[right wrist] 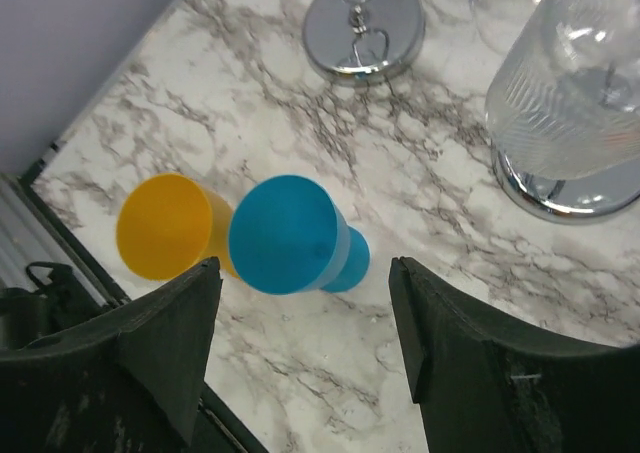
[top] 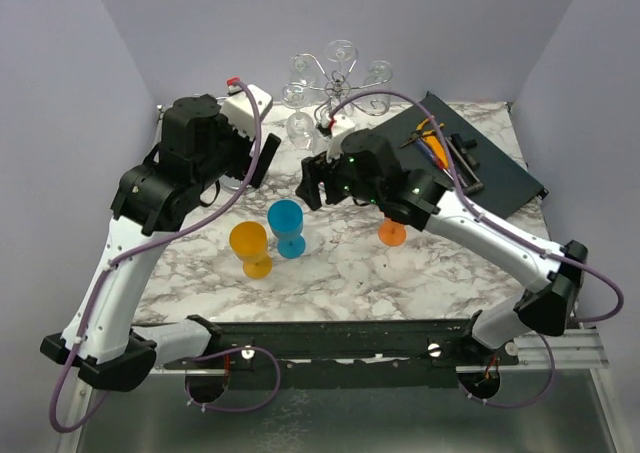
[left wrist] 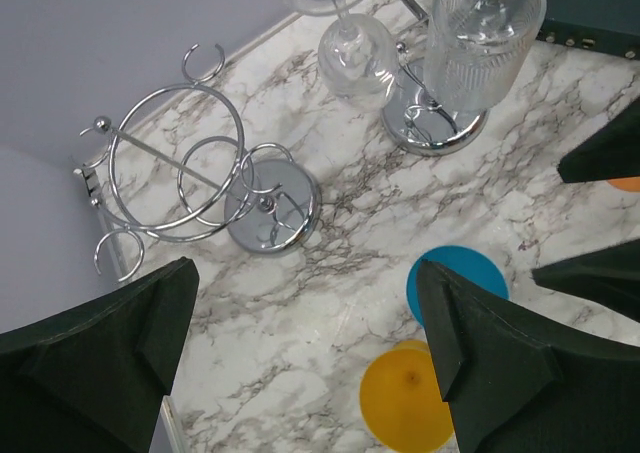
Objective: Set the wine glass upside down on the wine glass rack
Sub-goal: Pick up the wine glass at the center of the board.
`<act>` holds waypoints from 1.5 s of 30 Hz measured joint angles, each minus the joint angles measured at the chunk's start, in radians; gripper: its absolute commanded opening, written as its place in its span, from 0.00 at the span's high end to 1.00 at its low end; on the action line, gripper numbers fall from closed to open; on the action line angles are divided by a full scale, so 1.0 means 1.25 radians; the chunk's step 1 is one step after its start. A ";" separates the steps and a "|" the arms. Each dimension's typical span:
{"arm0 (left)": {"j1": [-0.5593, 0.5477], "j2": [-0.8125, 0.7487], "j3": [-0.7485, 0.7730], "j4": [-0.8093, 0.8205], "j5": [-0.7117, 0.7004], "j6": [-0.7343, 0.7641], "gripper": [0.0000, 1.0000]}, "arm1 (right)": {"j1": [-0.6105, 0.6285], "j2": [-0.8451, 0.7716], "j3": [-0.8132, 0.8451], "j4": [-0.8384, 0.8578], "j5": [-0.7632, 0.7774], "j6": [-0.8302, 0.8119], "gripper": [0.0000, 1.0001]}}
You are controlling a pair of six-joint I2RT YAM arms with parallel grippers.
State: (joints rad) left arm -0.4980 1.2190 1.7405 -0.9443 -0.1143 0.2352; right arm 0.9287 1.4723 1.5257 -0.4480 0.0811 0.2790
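Observation:
Three coloured wine glasses stand upright on the marble table: blue [top: 287, 228], yellow [top: 250, 248] and orange [top: 392, 233], the orange one half hidden by my right arm. A chrome rack [top: 335, 78] at the back holds several clear glasses upside down. A second, empty chrome rack [left wrist: 200, 173] shows in the left wrist view. My left gripper [top: 262, 161] is open and empty above the table, behind the blue glass [left wrist: 455, 278] and the yellow glass [left wrist: 405, 408]. My right gripper [top: 313, 185] is open and empty, above and behind the blue glass [right wrist: 290, 235].
A black tray [top: 470, 158] with tools lies at the back right. A ribbed clear glass [right wrist: 570, 93] hangs over the loaded rack's base [right wrist: 590, 188]. The empty rack's round base [right wrist: 362, 25] stands near the back wall. Purple walls close the sides.

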 measured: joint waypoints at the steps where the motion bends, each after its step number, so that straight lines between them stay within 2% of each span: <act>1: 0.000 -0.010 -0.010 -0.001 0.000 0.000 0.01 | 0.010 0.024 0.000 -0.005 0.017 0.001 0.26; 9: 0.000 -0.115 -0.079 -0.006 0.001 -0.003 0.01 | 0.026 0.173 0.002 -0.014 0.084 0.000 0.29; 15: 0.000 -0.132 -0.104 -0.007 0.003 -0.002 0.01 | 0.026 0.254 0.031 -0.013 0.094 -0.001 0.33; 19: 0.000 -0.132 -0.114 -0.006 0.014 -0.002 0.01 | 0.026 0.295 0.048 -0.013 0.093 -0.002 0.39; 21: 0.000 -0.132 -0.118 -0.006 0.017 -0.002 0.01 | 0.026 0.309 0.049 -0.013 0.092 -0.004 0.48; 22: 0.000 -0.132 -0.121 -0.006 0.019 -0.002 0.01 | 0.026 0.313 0.049 -0.013 0.092 -0.005 0.56; 25: 0.000 -0.132 -0.136 -0.007 0.023 -0.002 0.01 | 0.026 0.325 0.049 -0.014 0.090 -0.011 0.91; 26: 0.000 -0.132 -0.141 -0.006 0.024 -0.002 0.01 | 0.026 0.326 0.049 -0.014 0.090 -0.010 0.98; 30: 0.000 -0.131 -0.150 -0.007 0.038 -0.002 0.01 | 0.026 0.320 0.047 -0.014 0.096 -0.016 0.99; 34: 0.000 -0.125 -0.150 -0.006 0.053 -0.005 0.01 | 0.026 0.274 0.023 -0.021 0.120 -0.025 0.99; 37: 0.000 -0.115 -0.148 -0.006 0.069 -0.013 0.01 | 0.026 0.188 0.003 -0.035 0.139 -0.034 0.99; 45: 0.000 -0.097 -0.133 -0.002 0.176 -0.092 0.01 | 0.026 -0.173 -0.071 0.001 0.170 -0.059 1.00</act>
State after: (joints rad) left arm -0.4976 1.0977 1.5738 -0.9470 0.1055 0.1196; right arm 0.9611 1.2564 1.4368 -0.4465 0.2939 0.2054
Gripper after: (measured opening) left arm 0.987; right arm 0.017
